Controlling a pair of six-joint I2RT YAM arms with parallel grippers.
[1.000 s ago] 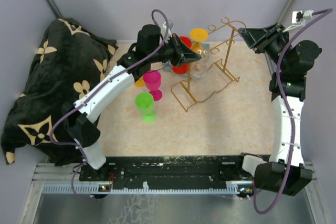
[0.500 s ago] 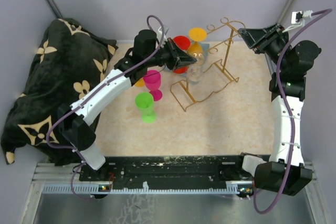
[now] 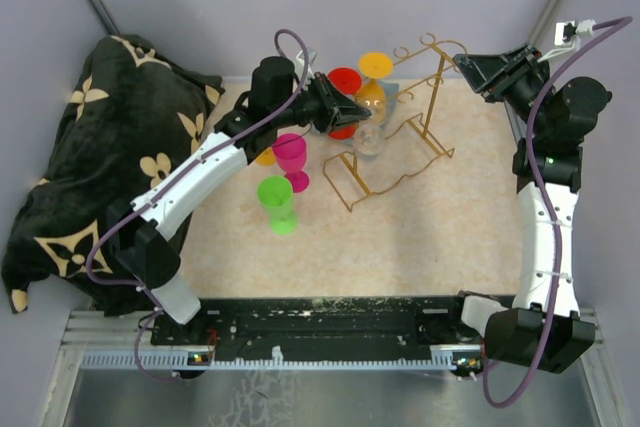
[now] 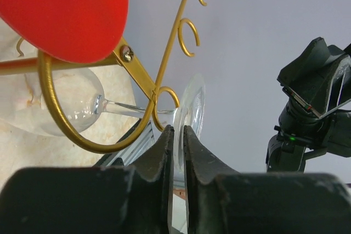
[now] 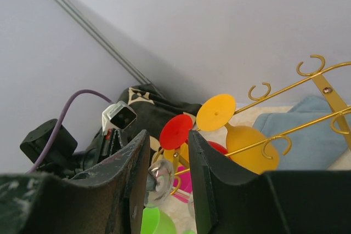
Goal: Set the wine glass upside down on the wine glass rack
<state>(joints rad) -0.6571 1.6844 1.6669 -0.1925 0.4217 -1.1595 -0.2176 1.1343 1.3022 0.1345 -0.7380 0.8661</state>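
Note:
The clear wine glass [image 3: 370,140] hangs bowl-down at the near left end of the gold wine glass rack [image 3: 396,187]. In the left wrist view its stem passes through a curled loop of the wine glass rack [image 4: 176,26], and its foot [image 4: 194,102] stands on edge. My left gripper [image 4: 178,130] is shut on that foot, one finger against each face. In the top view the left gripper [image 3: 362,115] sits just above the bowl. My right gripper [image 5: 167,135] hovers open and empty at the back right [image 3: 470,65], apart from the rack.
A red glass [image 3: 345,82] and an orange glass [image 3: 377,65] hang upside down on the rack. A pink glass [image 3: 290,152] and a green glass [image 3: 275,197] stand left of it. A black flowered blanket [image 3: 100,147] fills the left side. A blue cloth [image 5: 307,130] lies behind the rack.
My left gripper has shifted a little left with the wine glass, and its bowl now hangs slightly lower by the rack. The right arm has not moved.

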